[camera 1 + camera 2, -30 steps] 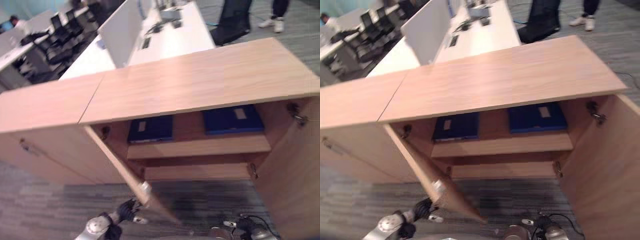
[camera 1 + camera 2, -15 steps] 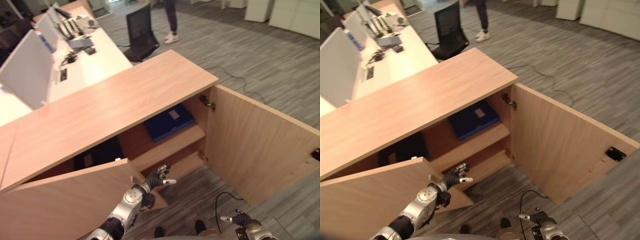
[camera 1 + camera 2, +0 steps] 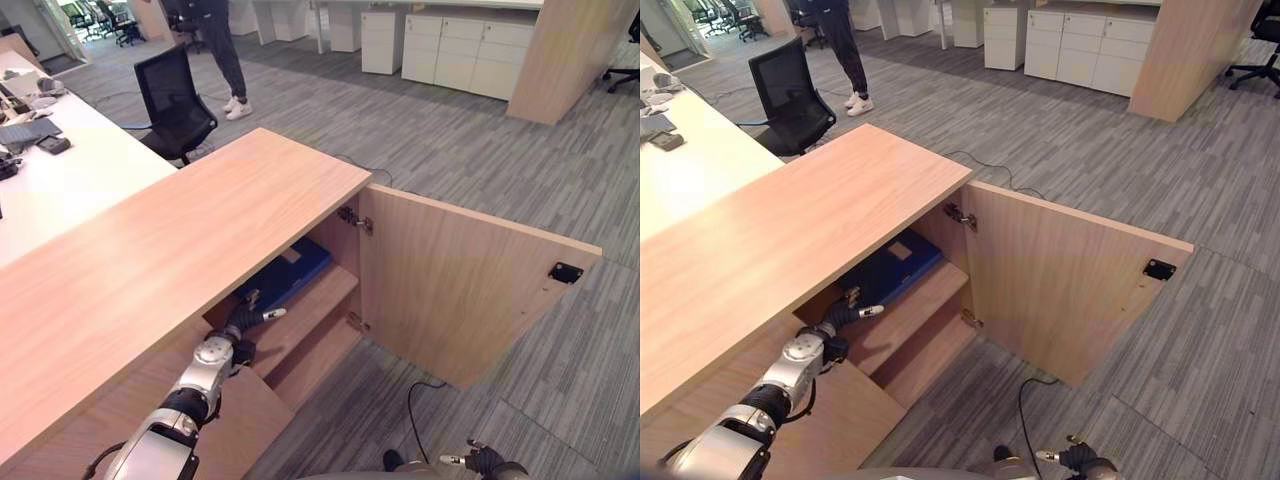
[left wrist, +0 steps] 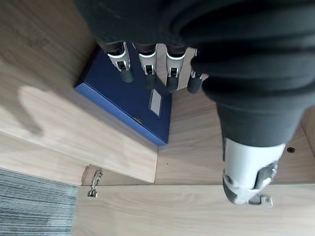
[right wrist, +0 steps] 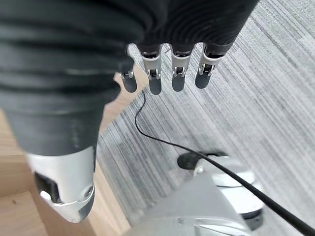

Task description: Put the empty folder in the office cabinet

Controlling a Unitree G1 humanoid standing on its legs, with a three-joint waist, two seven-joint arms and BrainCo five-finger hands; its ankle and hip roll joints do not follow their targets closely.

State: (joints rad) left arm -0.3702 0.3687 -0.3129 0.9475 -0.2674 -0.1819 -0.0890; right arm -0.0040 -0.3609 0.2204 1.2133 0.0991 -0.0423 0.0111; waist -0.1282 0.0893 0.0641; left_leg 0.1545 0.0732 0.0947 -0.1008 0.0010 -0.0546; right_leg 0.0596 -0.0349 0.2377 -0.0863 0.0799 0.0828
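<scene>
1. An open office: grey striped carpet [image 3: 480, 130], a white desk [image 3: 60, 170] to the robot's left, a black chair [image 3: 175, 100] with a person [image 3: 222, 50] standing behind it, and pale drawer units [image 3: 460, 50] along the far side.

2. The cabinet [image 3: 170, 250] is long and low, in light wood. Its right door [image 3: 450, 290] stands swung wide toward the carpet, and the left door [image 3: 190, 420] hangs partly open under the left arm.

3. Inside, a shelf [image 3: 310, 310] runs the width of the opening with a lower board beneath it.

4. The folder [image 3: 285, 280] is dark blue and lies flat on that shelf, already inside the cabinet, its long axis running along the front edge. A pale label sits on its cover.

5. The left hand [image 3: 245, 320] is at the shelf front, just beside the folder's near end. In the left wrist view its fingers [image 4: 147, 69] are straight and side by side, pointing at the folder [image 4: 128, 96] and holding nothing. The folder lies ahead of the hand and slightly to the right, deeper in.

6. The right hand [image 5: 167, 73] hangs low over the carpet, fingers relaxed and empty, well apart from the cabinet. So the left hand is clearly the nearer one; I'd judge the folder placed, with only the doors left.
</scene>
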